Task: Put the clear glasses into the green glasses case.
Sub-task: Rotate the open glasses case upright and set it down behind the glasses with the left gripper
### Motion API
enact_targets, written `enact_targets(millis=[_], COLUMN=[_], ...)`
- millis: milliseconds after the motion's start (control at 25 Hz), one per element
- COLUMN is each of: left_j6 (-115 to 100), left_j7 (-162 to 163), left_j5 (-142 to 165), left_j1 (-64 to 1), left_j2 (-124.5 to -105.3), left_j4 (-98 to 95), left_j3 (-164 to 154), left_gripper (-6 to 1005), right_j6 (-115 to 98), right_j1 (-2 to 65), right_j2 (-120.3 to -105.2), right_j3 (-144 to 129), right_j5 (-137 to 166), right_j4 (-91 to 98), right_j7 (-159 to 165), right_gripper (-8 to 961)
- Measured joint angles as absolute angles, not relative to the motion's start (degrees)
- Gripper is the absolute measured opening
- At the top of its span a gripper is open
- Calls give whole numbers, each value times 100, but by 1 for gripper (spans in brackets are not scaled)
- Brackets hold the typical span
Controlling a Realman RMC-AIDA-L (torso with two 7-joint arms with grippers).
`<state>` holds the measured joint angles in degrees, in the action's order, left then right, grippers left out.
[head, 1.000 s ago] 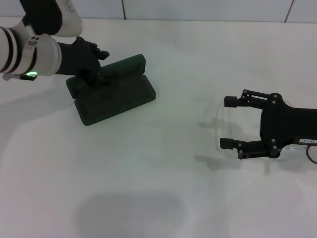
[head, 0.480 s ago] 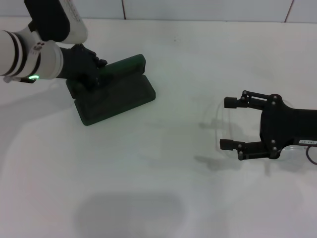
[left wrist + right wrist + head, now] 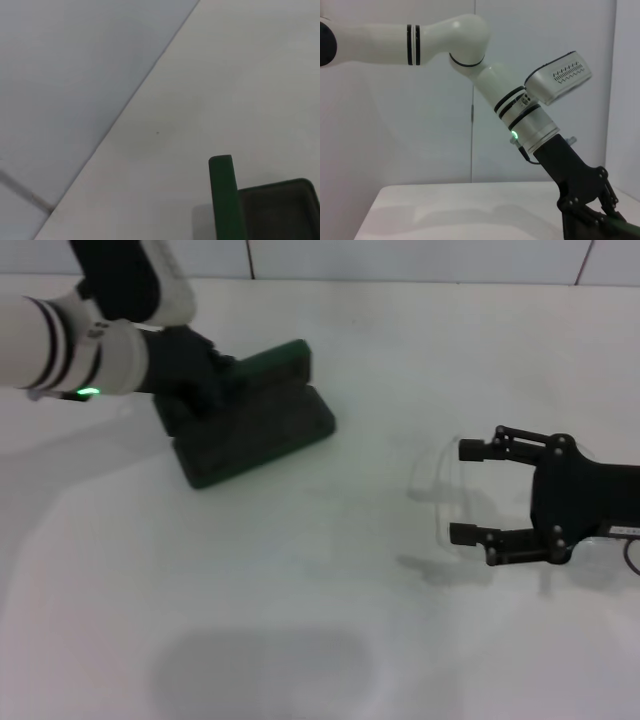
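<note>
Two tools in my head view. Left tool (image 3: 205, 380) sits on the green glasses case (image 3: 262, 420) at far left of the white desk (image 3: 300, 570), clamped on the middle of the case's lid, by the look of the right wrist view. Case is open, lid (image 3: 226, 200) standing up at the back. Clear glasses (image 3: 445, 502) lie on the desk well right of the case. Right tool (image 3: 468, 492) hovers over them, fingers (image 3: 470, 450) spread apart, holding nothing.
</note>
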<state>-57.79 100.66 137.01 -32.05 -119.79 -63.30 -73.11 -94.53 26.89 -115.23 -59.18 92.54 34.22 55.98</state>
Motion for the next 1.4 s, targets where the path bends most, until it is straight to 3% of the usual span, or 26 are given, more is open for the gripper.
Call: enact_targets(millis=[280,1400], left_j6=[-5782,-4999], left_j7=[10041,10475], left_j5=[13271,13196], left_j1=[-3098,-3235], left_j2=[-11979,-12007], left_j4=[-6690,-6867], left_j3=[-8342,-10216], left_gripper=[190,191], right_j6=[-9726,-9932], right_j1=[2477,2273], right_j2=[-11460,-11520], right_j3=[-5895,-5933], right_j5=[9254,9325], right_j4=[3468,3410], right_j7=[5486,5097], right_gripper=[868,868])
